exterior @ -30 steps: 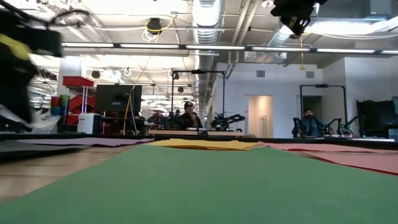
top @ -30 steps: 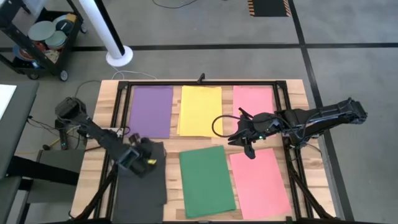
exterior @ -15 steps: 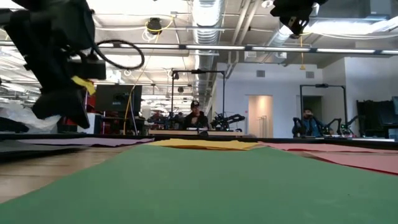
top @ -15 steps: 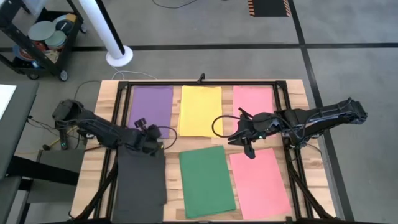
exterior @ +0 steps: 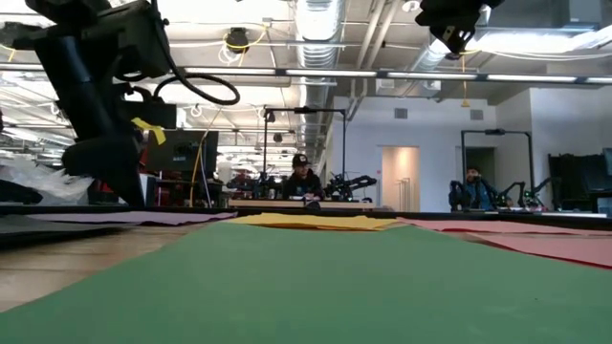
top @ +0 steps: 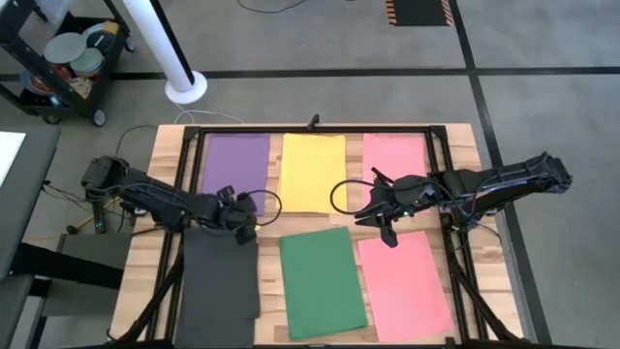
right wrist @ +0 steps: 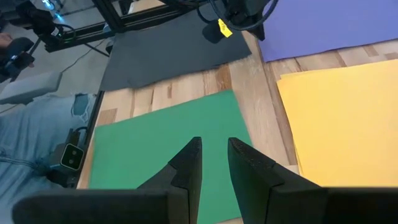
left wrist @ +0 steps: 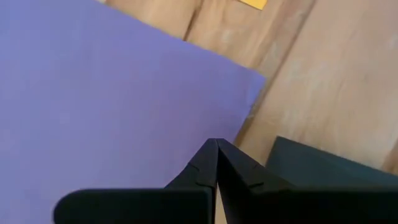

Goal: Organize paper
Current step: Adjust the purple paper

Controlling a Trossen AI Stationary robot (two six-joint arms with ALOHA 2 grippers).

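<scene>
Left end effector point(top: 242, 215): fingers pressed fully together, nothing between them. It sits low over the worktop point(top: 155, 174), at the near corner of the purple sheet point(top: 235, 173) and just beyond the far edge of the black sheet point(top: 218, 289). In the left wrist view the closed fingertips point(left wrist: 216, 163) point at the purple sheet's corner, with a corner of the black sheet beside them; whether they touch either sheet cannot be told.

Right end effector point(top: 387, 236): fingers point(right wrist: 186, 165) parted by a narrow gap, holding nothing. It hangs above the worktop between the green sheet point(top: 322, 281) and the near pink sheet point(top: 405, 283), raised clear of both.

Paper layout, high view: far row holds purple, yellow point(top: 312, 173) and a second pink sheet point(top: 395, 161), left to right. Near row holds black, green and pink. The black sheet lies slightly skewed, its far edge uneven. Sheets lie flat and apart from one another.
</scene>
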